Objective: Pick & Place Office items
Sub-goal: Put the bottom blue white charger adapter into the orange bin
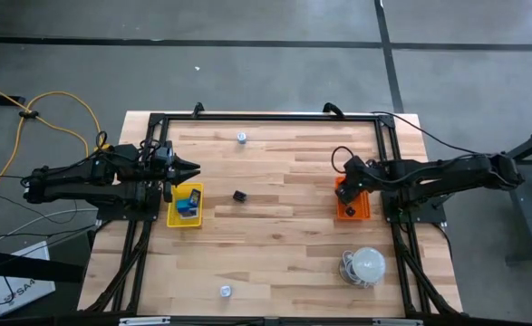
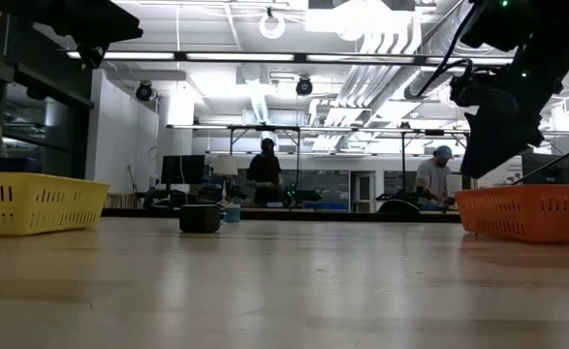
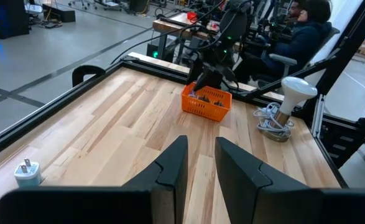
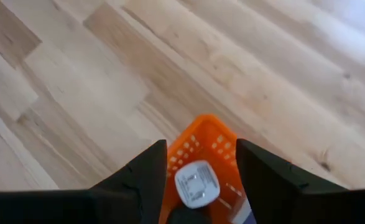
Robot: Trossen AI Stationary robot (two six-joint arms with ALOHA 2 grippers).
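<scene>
- Over the orange tray [image 1: 352,210] at the counter's [image 1: 284,244] right side hung the right hand [image 4: 201,180]. Its fingers stood spread around a small white plug adapter [image 4: 196,183]. Whether they pinched it or had let go, I could not tell.
- At the left edge, the left hand [image 1: 189,168] waited just beyond the yellow tray [image 1: 185,217], fingers nearly closed on nothing, with a blue item [image 1: 187,206] lying in that tray.
- Three office items lay loose on the bare wood: a small black block [image 1: 239,196] near the middle, a white-silver bit [image 1: 242,138] at the far edge, and another [image 1: 226,291] at the near edge.
- By my judgement, the black block lay just right of the yellow tray and well left of the orange one, so the left hand was nearer.
- Its shape was too small to give a long axis.
- A white dome with coiled cable [image 1: 367,264] sat near the right corner, apart from the trays.
</scene>
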